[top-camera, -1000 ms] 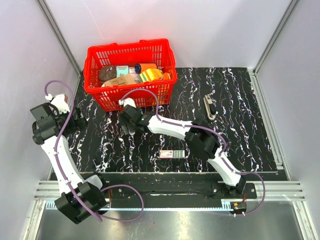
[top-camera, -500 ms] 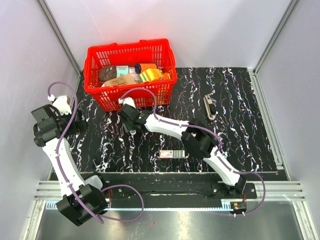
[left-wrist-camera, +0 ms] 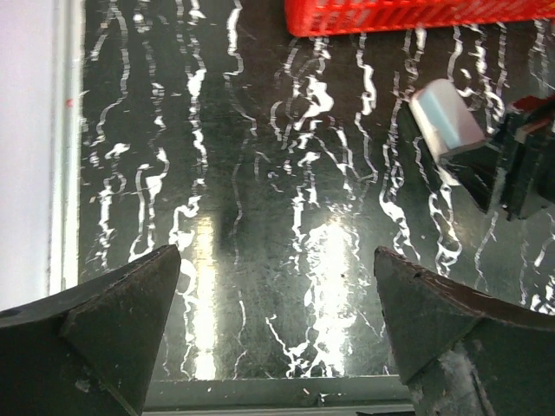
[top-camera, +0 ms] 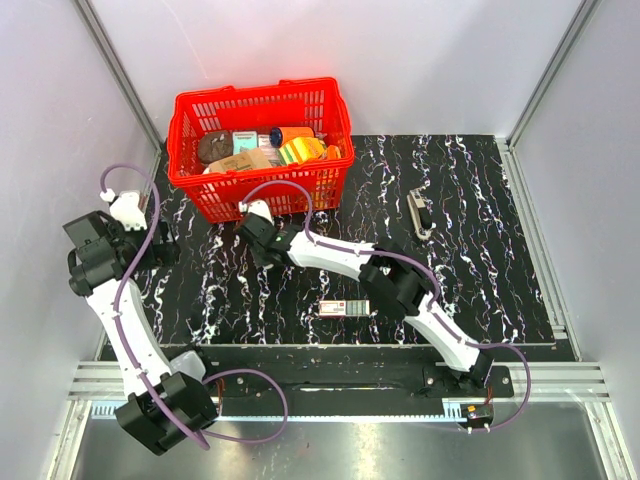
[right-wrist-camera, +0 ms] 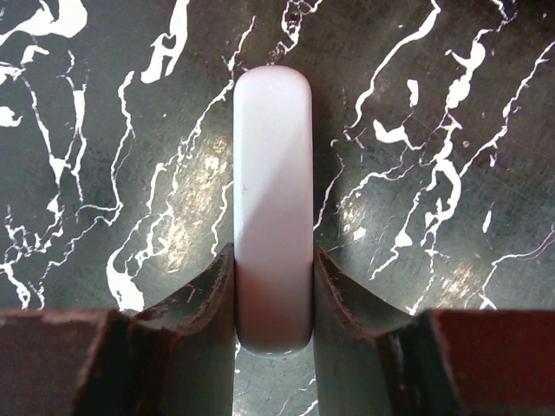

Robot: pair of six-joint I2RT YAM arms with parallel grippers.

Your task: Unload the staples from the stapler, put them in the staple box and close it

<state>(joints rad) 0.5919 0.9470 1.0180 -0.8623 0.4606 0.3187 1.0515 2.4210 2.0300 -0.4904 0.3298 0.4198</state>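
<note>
The stapler (right-wrist-camera: pixel 273 173) is a long white rounded bar lying flat on the black marbled table, pointing away from my right wrist camera. My right gripper (right-wrist-camera: pixel 273 264) is shut on its near end, both fingers (right-wrist-camera: pixel 208 295) pressed against its sides. In the left wrist view the stapler's pale end (left-wrist-camera: pixel 447 121) sticks out of the dark right gripper (left-wrist-camera: pixel 512 165). From above, the right gripper (top-camera: pixel 262 235) sits just in front of the basket and hides the stapler. My left gripper (left-wrist-camera: pixel 277 286) hangs open over bare table at the left (top-camera: pixel 160 245). No staples are visible.
A red basket (top-camera: pixel 255 95) full of assorted items stands at the back left, its wall (left-wrist-camera: pixel 416 13) close behind the stapler. A small box (top-camera: pixel 344 307) lies near the table's front middle. A metal tool (top-camera: pixel 420 213) lies at the right. White walls enclose the table.
My right gripper has closed from wide open onto the stapler and moved down slightly toward the table. The left arm has shifted a little; its gripper stays open.
</note>
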